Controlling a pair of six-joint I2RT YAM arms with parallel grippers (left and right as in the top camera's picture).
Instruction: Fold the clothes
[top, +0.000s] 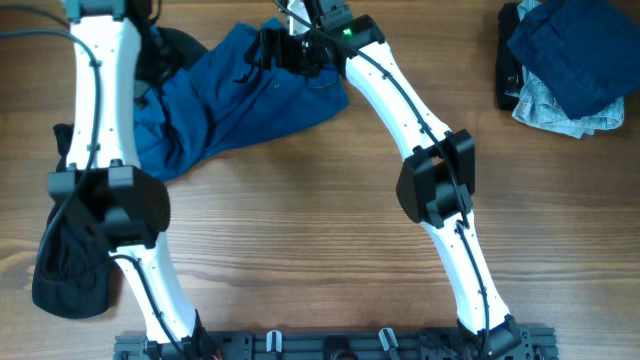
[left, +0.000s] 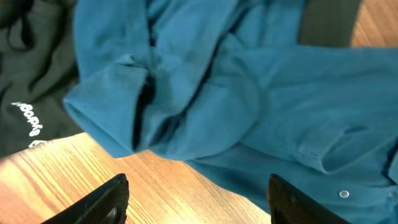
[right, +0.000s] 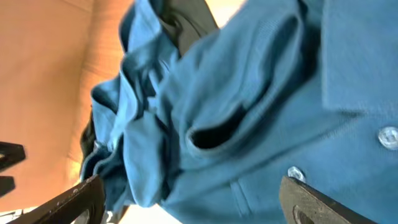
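Teal-blue crumpled shirt (top: 255, 100) lies close ahead: right gripper (right: 191, 190) spread at its buttons (right: 295, 173), left gripper (left: 198, 190) spread facing a sleeve cuff (left: 106, 118), both empty.

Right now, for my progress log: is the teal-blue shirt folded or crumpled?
Crumpled, not folded. The teal-blue shirt lies in a rumpled, uneven heap; the left wrist view shows its sleeve bunched among loose creases.

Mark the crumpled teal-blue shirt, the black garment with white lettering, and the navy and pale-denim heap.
crumpled teal-blue shirt (top: 240, 100), overhead view, middle of its body.
black garment with white lettering (left: 37, 68), left wrist view, plain fabric above the lettering.
navy and pale-denim heap (top: 570, 50), overhead view, navy top layer.
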